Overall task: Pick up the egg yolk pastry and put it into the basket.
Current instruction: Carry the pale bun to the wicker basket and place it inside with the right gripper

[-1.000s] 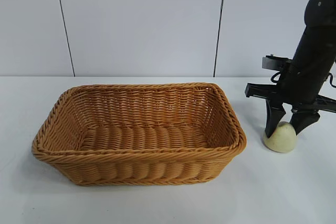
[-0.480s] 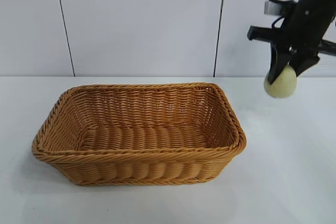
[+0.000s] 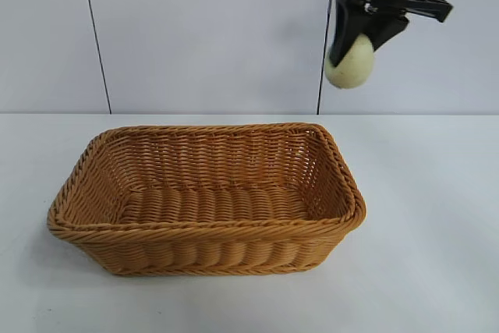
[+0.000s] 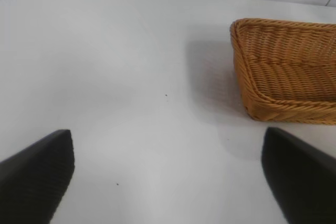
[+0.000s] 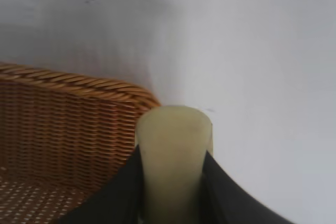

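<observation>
Up off the table point(image 3: 421, 271) and swung high, right gripper point(image 3: 355, 46) clamped on the egg yolk pastry point(image 3: 349, 64), now just above the basket point(image 3: 203, 233) corner, drop looking close; left gripper point(image 4: 168, 177) wide open, idle.

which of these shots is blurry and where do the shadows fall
Right wrist view: soft all over, the egg yolk pastry in the right claw blurred. Left wrist view: the basket casts a faint shadow on the table. Exterior view: sharp, even light.
</observation>
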Action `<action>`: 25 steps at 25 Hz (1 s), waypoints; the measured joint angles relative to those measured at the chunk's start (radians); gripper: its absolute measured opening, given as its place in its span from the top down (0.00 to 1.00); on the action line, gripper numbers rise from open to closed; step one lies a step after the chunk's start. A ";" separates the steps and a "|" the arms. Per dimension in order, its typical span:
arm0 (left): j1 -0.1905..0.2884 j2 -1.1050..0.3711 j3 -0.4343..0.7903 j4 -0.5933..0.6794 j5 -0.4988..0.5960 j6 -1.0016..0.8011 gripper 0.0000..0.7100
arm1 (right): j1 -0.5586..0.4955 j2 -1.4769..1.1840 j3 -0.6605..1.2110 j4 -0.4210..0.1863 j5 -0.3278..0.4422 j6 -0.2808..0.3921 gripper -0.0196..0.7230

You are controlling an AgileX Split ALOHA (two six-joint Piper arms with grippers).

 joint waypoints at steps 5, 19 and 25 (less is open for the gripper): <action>0.000 0.000 0.000 0.000 0.000 0.000 0.02 | 0.147 0.000 -0.001 0.000 -0.053 0.005 0.73; 0.000 0.000 0.000 0.000 0.000 0.000 0.02 | 0.278 0.188 -0.004 0.021 -0.157 0.067 0.73; 0.000 0.000 0.000 0.000 0.000 0.000 0.02 | 0.282 0.280 -0.004 0.023 -0.184 0.068 0.70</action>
